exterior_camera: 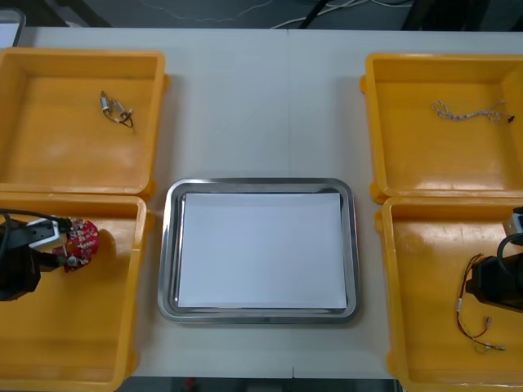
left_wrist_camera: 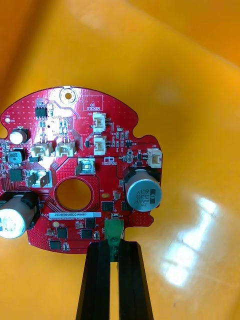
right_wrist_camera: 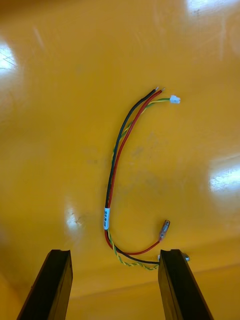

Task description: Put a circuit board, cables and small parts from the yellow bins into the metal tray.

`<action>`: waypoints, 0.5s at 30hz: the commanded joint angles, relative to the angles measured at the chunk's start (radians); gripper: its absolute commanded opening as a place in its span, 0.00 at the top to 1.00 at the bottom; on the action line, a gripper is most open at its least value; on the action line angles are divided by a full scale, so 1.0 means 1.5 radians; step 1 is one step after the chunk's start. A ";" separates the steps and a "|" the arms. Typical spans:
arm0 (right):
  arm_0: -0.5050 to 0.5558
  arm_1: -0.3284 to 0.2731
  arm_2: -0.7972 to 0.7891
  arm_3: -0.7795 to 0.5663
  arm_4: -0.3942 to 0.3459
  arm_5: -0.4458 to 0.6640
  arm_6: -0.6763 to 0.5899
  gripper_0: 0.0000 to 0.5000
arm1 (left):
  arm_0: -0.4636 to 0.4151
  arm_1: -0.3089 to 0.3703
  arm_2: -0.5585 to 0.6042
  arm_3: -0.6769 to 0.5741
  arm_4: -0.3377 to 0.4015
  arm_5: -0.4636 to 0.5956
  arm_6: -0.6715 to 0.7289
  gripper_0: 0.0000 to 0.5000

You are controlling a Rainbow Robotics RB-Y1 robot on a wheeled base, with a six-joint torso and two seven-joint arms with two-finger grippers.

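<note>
A round red circuit board point(exterior_camera: 79, 242) point(left_wrist_camera: 75, 170) is in the near left yellow bin point(exterior_camera: 73, 343). My left gripper point(exterior_camera: 57, 246) point(left_wrist_camera: 113, 246) is shut on a green part at the board's edge. Over the near right yellow bin point(exterior_camera: 433, 327), my right gripper point(exterior_camera: 495, 282) point(right_wrist_camera: 115, 254) is open. A red and yellow cable point(exterior_camera: 471, 314) point(right_wrist_camera: 114, 175) lies curved on the bin floor just ahead of its fingers, its lower loop reaching between the fingertips. The metal tray point(exterior_camera: 167, 245), white inside, sits in the middle of the table.
The far left yellow bin point(exterior_camera: 49, 155) holds small metal parts point(exterior_camera: 117, 109). In the far right yellow bin point(exterior_camera: 409, 163) lies a twisted blue and white cable point(exterior_camera: 470, 112). Bare table lies beyond the tray, between the far bins.
</note>
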 commanded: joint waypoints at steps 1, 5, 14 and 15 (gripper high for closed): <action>0.005 0.006 0.038 0.004 0.041 -0.028 -0.023 0.00 | 0.048 -0.001 0.065 -0.043 0.020 0.026 -0.041 1.00; 0.015 0.013 0.054 0.004 0.057 -0.046 -0.029 0.00 | 0.071 -0.001 0.112 -0.093 0.024 0.066 -0.041 1.00; 0.033 0.047 0.054 0.004 0.080 -0.062 -0.028 0.00 | 0.084 -0.001 0.185 -0.171 0.040 0.125 -0.041 1.00; 0.035 0.049 0.054 0.004 0.082 -0.064 -0.029 0.00 | 0.083 -0.001 0.186 -0.175 0.038 0.126 -0.029 1.00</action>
